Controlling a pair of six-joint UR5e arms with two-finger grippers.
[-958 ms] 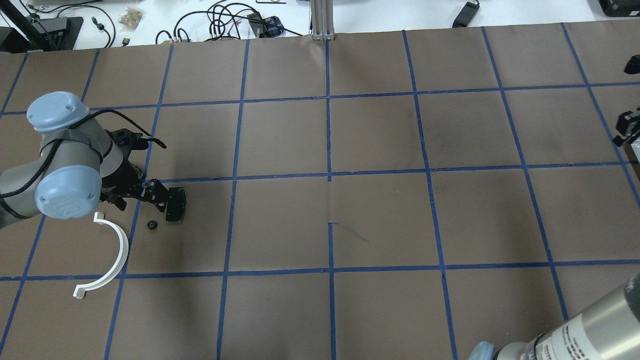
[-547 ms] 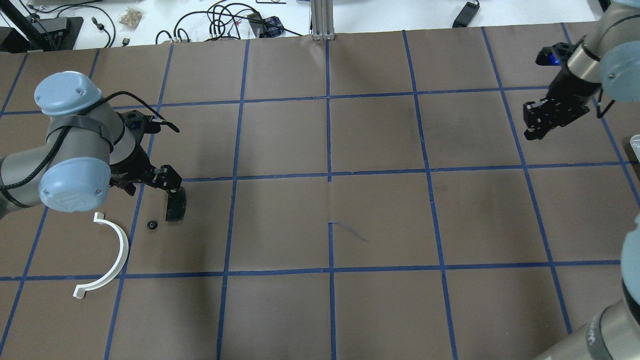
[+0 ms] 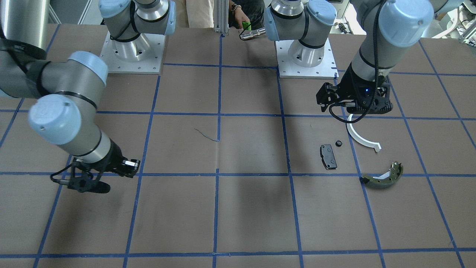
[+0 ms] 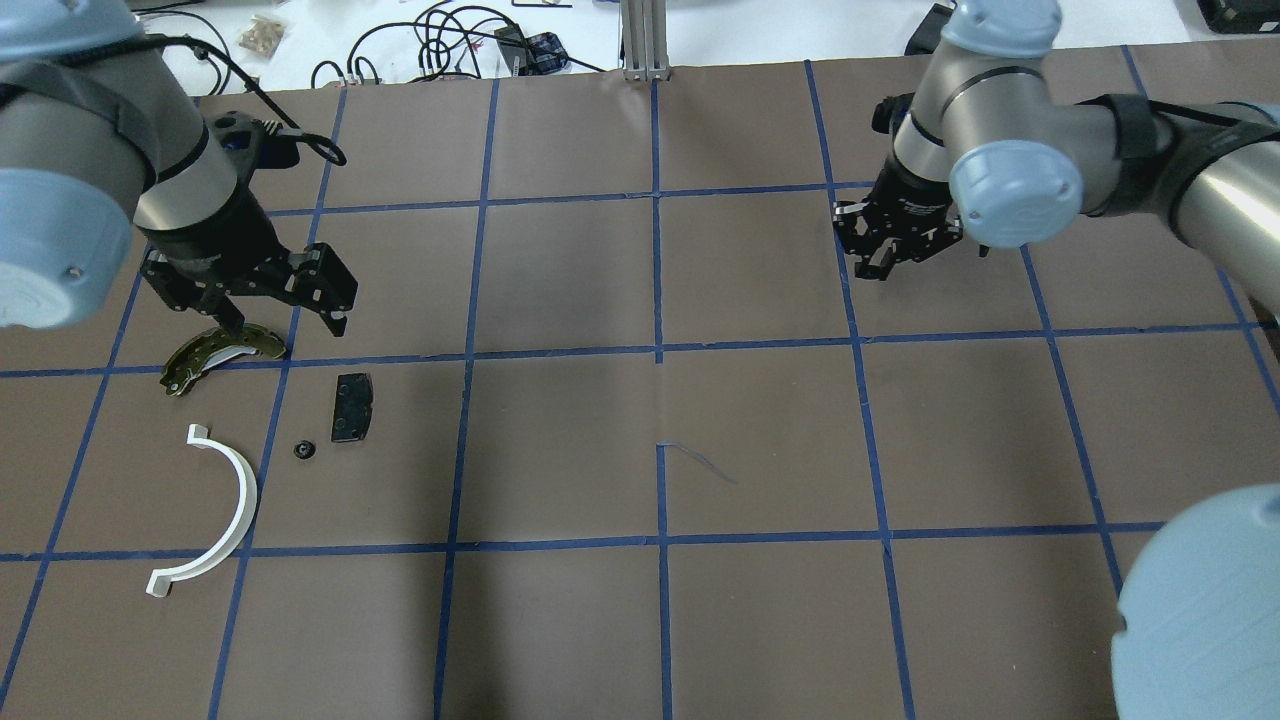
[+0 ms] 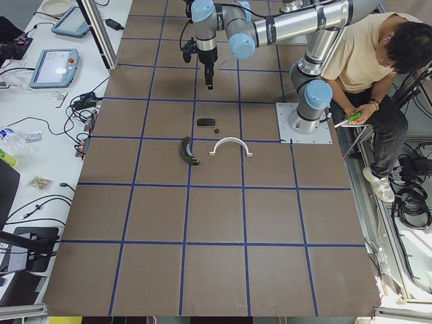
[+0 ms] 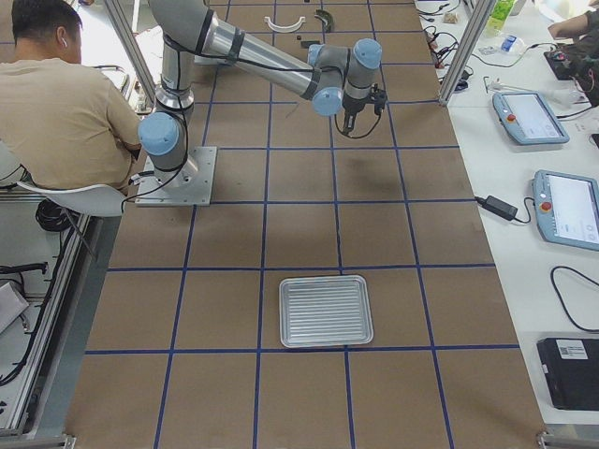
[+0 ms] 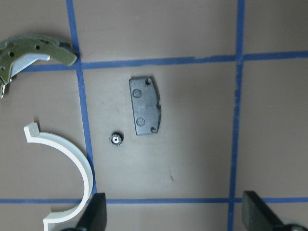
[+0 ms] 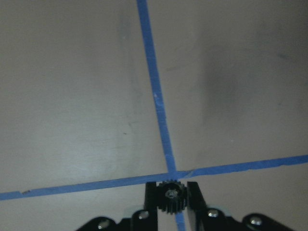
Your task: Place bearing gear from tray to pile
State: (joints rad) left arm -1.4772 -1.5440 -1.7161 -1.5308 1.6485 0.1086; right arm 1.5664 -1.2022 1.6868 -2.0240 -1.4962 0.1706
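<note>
My right gripper (image 8: 172,191) is shut on a small black bearing gear (image 8: 172,199) and holds it above a tape crossing; in the overhead view it (image 4: 885,262) is right of centre, far from the pile. The pile lies at the left: a white half-ring (image 4: 235,500), a black pad (image 4: 352,407), an olive brake shoe (image 4: 215,355) and another small black gear (image 4: 304,450). My left gripper (image 4: 280,322) is open and empty, raised above the pile near the brake shoe. Its wrist view shows the gear (image 7: 116,139), the pad (image 7: 145,111) and the half-ring (image 7: 72,159) below.
A ribbed silver tray (image 6: 326,311) lies at the table's right end, with nothing visible on it. A person (image 6: 65,103) sits behind the robot bases. Cables and devices lie past the table's far edge (image 4: 450,45). Blue tape lines grid the brown table.
My right gripper has come in from the right edge towards the middle, carrying the gear. My left gripper has lifted and drawn back from the black pad, uncovering the brake shoe.
</note>
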